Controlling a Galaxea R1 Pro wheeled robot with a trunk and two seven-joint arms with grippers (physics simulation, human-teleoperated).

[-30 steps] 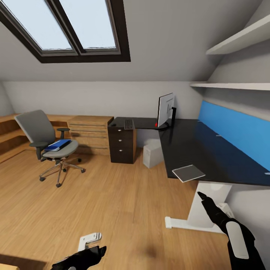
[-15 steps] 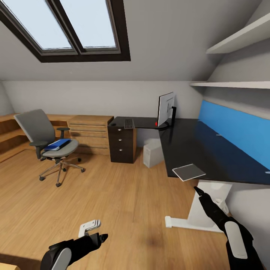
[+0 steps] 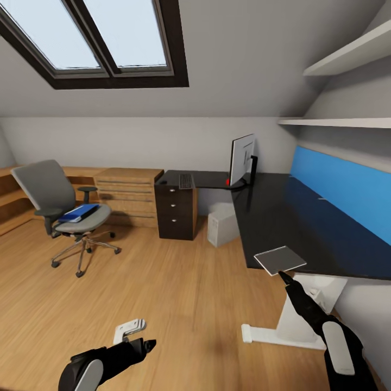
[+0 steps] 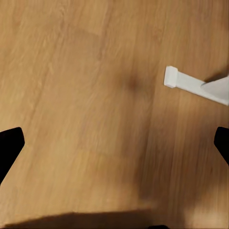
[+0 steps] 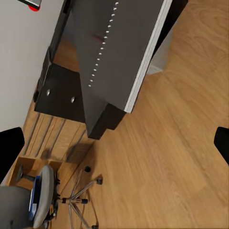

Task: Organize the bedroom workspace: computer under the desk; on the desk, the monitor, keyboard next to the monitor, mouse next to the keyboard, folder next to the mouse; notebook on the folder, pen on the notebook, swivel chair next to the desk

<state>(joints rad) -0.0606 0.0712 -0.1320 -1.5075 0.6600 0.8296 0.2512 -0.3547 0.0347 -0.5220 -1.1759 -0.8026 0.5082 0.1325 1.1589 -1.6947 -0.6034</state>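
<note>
The right gripper (image 3: 283,275) hangs low with its dark fingers drawn to a point, aimed up at the desk (image 3: 293,217); its own camera shows a finger at each side edge with wide bare space between, so it reads as open and empty. The left gripper (image 3: 147,344) sits low over bare floor (image 4: 95,95), empty too; its camera likewise shows a finger at either edge, so I judge it open. Just above and beyond the right fingertips lies the notebook (image 3: 280,259), overhanging the desk's near edge, the closest task thing and the likeliest first grab. To take it well, I would bring the right gripper level with the desktop and close on the overhanging corner, not push, since a nudge could tip it to the floor. Farther along the desk, well beyond that gripper, stands the monitor (image 3: 240,159), with the keyboard (image 3: 185,180) past it over the drawer unit (image 3: 175,212); the computer (image 3: 222,224) sits under the desk between them. Well off to the left gripper's far side is the chair (image 3: 60,209), apart from the desk, the folder (image 3: 79,212) flat on its seat. Mouse and pen are too small to find.
</note>
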